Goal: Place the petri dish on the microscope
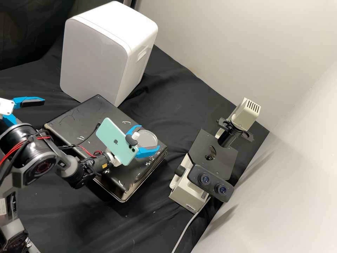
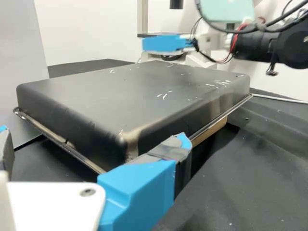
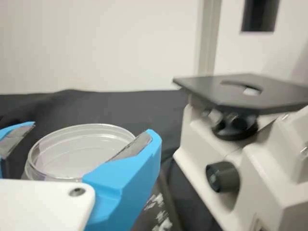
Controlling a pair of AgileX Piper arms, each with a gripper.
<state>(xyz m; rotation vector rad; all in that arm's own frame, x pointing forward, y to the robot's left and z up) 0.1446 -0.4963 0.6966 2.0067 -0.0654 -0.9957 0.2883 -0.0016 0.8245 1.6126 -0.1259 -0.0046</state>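
Note:
A clear petri dish point(image 1: 146, 138) is held above the right corner of an upturned black tray point(image 1: 77, 123). My right gripper point(image 1: 150, 137) is shut on it, a blue finger pressed against each side of the rim; the right wrist view shows the petri dish point(image 3: 79, 149) between the pads. The microscope point(image 1: 196, 182) stands to the right, its flat black stage point(image 1: 214, 154) bare, and the same stage point(image 3: 245, 94) lies ahead in the right wrist view. My left gripper point(image 1: 20, 110) hangs open at the far left, low beside the tray point(image 2: 134, 106).
A tall white box point(image 1: 105, 49) stands behind the tray. A white wall point(image 1: 298, 175) runs close along the microscope's right side. A grey cable point(image 1: 186, 228) trails from the microscope toward the front edge. Black cloth point(image 1: 175, 95) covers the bench.

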